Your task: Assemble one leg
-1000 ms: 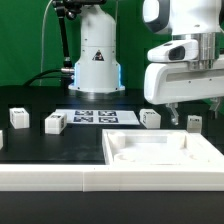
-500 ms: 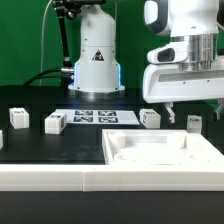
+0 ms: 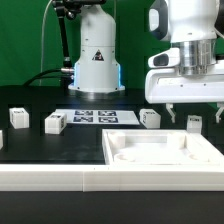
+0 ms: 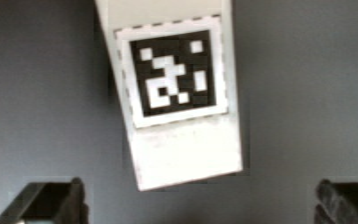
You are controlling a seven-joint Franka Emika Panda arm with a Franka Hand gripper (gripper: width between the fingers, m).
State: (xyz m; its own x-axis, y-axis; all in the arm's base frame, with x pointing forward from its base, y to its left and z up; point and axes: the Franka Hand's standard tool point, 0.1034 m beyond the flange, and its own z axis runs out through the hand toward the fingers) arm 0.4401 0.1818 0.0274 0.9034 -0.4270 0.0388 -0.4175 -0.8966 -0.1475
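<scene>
Several small white legs with marker tags stand on the black table in the exterior view: two at the left (image 3: 18, 117) (image 3: 54, 123), one right of middle (image 3: 150, 119), and one at the right (image 3: 195, 123). My gripper (image 3: 193, 113) hangs open above the table, with its fingers either side of the right leg and above it. In the wrist view a white leg (image 4: 176, 90) with its tag facing up lies ahead of the open gripper (image 4: 197, 205). Both dark fingertips (image 4: 51, 203) are apart from it and hold nothing.
A large flat white panel (image 3: 160, 150) with a recess lies in front, below the gripper. The marker board (image 3: 95, 117) lies at mid table before the robot's base (image 3: 97, 60). A white rail (image 3: 60, 180) runs along the front edge.
My gripper has moved toward the exterior view's right and slightly down, still open. The legs and the panel have not moved.
</scene>
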